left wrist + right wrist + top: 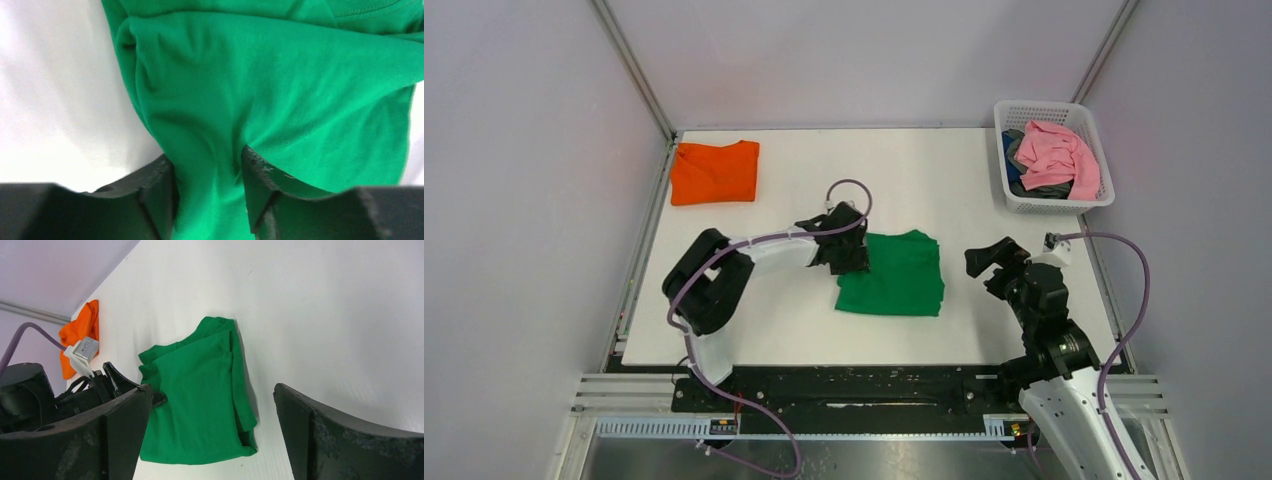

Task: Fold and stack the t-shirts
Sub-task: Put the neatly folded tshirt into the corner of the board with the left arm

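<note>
Left gripper (207,160) was clamped on the folded green t-shirt (896,276), mid-table (924,170); right gripper (992,258) gaped, empty, alongside. Orange t-shirt (714,172) lay folded at the far-left corner. Risk: hauling by that single pinch could have dragged the fold open.

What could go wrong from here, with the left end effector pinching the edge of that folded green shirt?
1. The left end effector grips only a bunched pinch at the green shirt's edge. Carrying it to the orange shirt could let the layers fall open and undo the fold.
2. The right end effector is open and holds nothing, so the shirt's far side is unsupported and may drag or crumple.
</note>
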You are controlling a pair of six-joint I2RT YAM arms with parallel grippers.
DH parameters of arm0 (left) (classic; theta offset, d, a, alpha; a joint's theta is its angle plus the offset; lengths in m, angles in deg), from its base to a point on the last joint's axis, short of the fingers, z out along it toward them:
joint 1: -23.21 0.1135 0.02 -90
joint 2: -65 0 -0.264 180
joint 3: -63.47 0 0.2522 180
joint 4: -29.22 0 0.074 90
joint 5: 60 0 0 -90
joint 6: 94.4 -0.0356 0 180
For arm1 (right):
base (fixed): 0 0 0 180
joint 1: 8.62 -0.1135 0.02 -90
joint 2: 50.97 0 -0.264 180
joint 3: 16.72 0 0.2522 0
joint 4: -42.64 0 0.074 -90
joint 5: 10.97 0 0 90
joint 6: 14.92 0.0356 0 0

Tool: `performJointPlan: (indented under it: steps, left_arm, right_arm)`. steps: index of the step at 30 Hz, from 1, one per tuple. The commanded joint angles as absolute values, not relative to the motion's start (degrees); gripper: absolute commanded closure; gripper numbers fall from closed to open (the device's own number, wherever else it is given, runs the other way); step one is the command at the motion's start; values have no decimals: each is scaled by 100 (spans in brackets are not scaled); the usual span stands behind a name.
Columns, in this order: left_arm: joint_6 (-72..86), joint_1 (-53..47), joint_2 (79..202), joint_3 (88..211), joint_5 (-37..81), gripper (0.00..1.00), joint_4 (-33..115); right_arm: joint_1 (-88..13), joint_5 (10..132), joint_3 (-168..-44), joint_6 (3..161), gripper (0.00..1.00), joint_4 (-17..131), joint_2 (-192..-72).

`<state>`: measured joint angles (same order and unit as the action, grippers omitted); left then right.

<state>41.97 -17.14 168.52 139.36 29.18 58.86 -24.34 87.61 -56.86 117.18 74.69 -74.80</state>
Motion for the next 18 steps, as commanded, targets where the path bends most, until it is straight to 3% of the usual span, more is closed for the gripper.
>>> performJointPlan:
  steps: [1, 4, 11, 18]
  left_arm:
    - [4197, -2140, 17416, 14506, 3825, 67, 6745]
    - [4236, -2292, 17694, 14900, 4439, 98, 7216]
    - [3683, -2325, 17878, 15821, 6234, 100, 8226]
    - [1884, -1979, 18126, 17099, 8111, 100, 8720]
  right_arm:
    - [-2426, 9298, -5672, 11575, 0, 7694, -7343]
    - [-2426, 9452, -5635, 11545, 1, 7721, -7323]
    - [-2426, 9642, -5648, 11256, 1, 7738, -7345]
    - [-2426, 9531, -5621, 11060, 1, 7554, -7503]
